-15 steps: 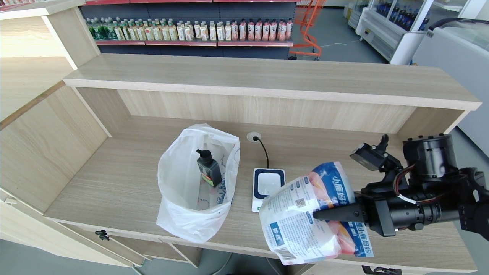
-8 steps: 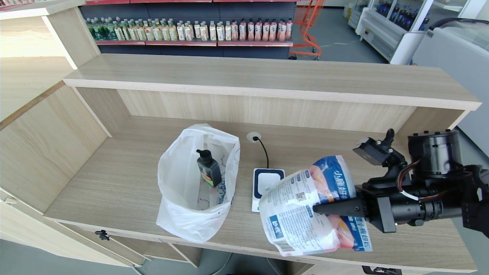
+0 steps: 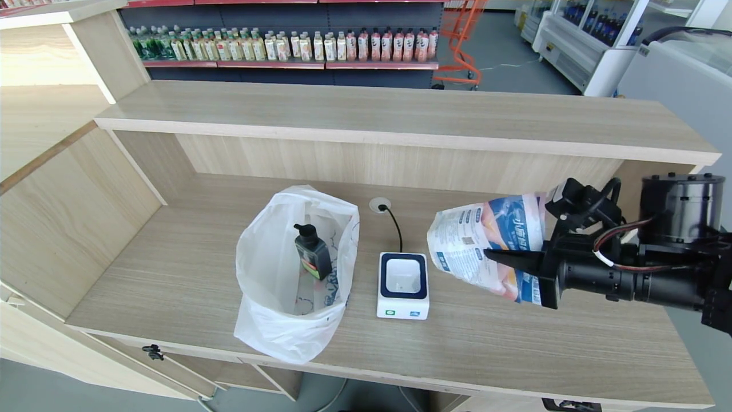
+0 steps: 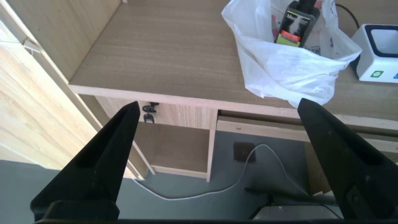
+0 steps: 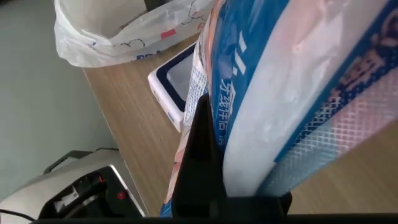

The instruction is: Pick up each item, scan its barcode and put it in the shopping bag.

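Above the counter, to the right of the scanner, my right gripper is holding a blue, white and pink packet of dental floss picks clear of the wood. Its fingers are gripping the packet's right-hand part. One dark finger is lying across the front face, and the other is probably sitting behind it, hidden by the film. The packet is hanging tilted, with its printed white end pointing towards the scanner but not touching it. The scanner, white with a dark blue frame, is sitting flat on the counter, with a black cable running from it to a round grommet behind. Just beside the scanner, on its left, the white shopping bag is standing open, with a dark pump bottle standing inside. My left gripper is hanging in front of the counter's near edge, on the bag's side, with its two fingers spread wide.
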### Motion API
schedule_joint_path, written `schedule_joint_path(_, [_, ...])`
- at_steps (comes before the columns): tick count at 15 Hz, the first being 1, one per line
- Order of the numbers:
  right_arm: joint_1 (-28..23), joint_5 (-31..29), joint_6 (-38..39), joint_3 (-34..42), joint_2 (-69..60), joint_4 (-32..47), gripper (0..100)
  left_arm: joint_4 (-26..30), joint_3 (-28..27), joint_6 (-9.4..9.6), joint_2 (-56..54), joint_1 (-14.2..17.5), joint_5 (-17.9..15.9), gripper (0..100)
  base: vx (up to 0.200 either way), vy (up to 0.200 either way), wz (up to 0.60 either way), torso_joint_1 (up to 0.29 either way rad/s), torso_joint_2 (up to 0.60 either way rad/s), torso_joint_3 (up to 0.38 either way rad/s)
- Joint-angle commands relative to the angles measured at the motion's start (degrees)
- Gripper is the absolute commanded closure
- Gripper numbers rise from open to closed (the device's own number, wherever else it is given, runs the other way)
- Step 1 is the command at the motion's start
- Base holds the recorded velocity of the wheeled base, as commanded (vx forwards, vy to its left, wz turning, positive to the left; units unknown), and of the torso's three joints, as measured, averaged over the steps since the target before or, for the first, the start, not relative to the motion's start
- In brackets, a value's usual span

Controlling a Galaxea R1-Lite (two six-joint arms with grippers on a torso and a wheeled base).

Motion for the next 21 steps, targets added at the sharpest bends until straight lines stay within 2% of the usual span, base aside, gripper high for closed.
schedule_joint_path(1, [-0.5,-0.9,-3.5,0.2,-1.3,-0.1,100,0.0,0.0,0.02,0.0,0.0,0.0,0,0.0,0.0,0.0,0.0,0.0,0.0])
schedule_joint_path(6, [-6.0,-1.4,-13.5,1.8,-1.3,-0.4,100,0.0,0.0,0.11,0.0,0.0,-0.1,0,0.0,0.0,0.0,0.0,0.0,0.0])
schedule_joint_path(10, [-6.0,-1.1,-13.4,2.4,-1.8,-0.5,100,0.0,0.0,0.2,0.0,0.0,-0.1,0,0.0,0.0,0.0,0.0,0.0,0.0])
schedule_joint_path(15, [-5.4,0.4,-8.4,2.8,-2.5,-0.4,100,0.0,0.0,0.02,0.0,0.0,0.0,0,0.0,0.2,0.0,-0.002,0.0,0.003])
schedule_joint_path(21, [-5.3,2.2,-6.9,1.0,-1.3,-0.3,100,0.0,0.0,0.11,0.0,0.0,-0.1,0,0.0,0.2,0.0,0.002,0.01,-0.001])
